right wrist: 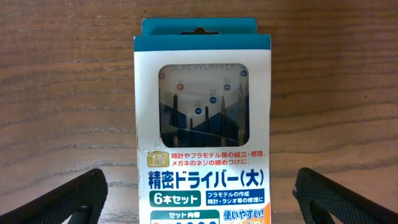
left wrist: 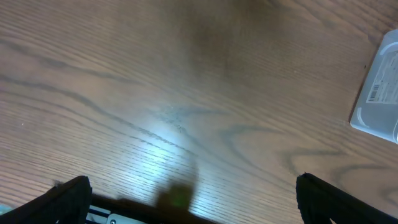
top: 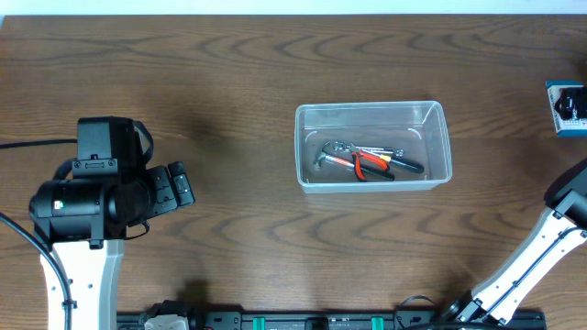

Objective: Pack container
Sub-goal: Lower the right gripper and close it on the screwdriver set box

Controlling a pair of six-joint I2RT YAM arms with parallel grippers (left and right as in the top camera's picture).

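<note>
Both grippers are spread wide and hold nothing. At the near left, the left gripper (left wrist: pixel 193 196) hangs over bare wooden table (left wrist: pixel 155 93), well apart from the clear container (top: pixel 367 107) at mid-table, where red-handled pliers (top: pixel 367 163) and other small tools lie. Only the left wrist view shows its white sticker (left wrist: pixel 380 93), unreadable. Far right, the right gripper (right wrist: pixel 202 199) straddles a blue-and-white box (right wrist: pixel 202 124) printed "SCREWDRIVER", "精密ドライバー(大)", "6本セット"; its fingers (right wrist: pixel 68 199) stand clear of the sides.
</note>
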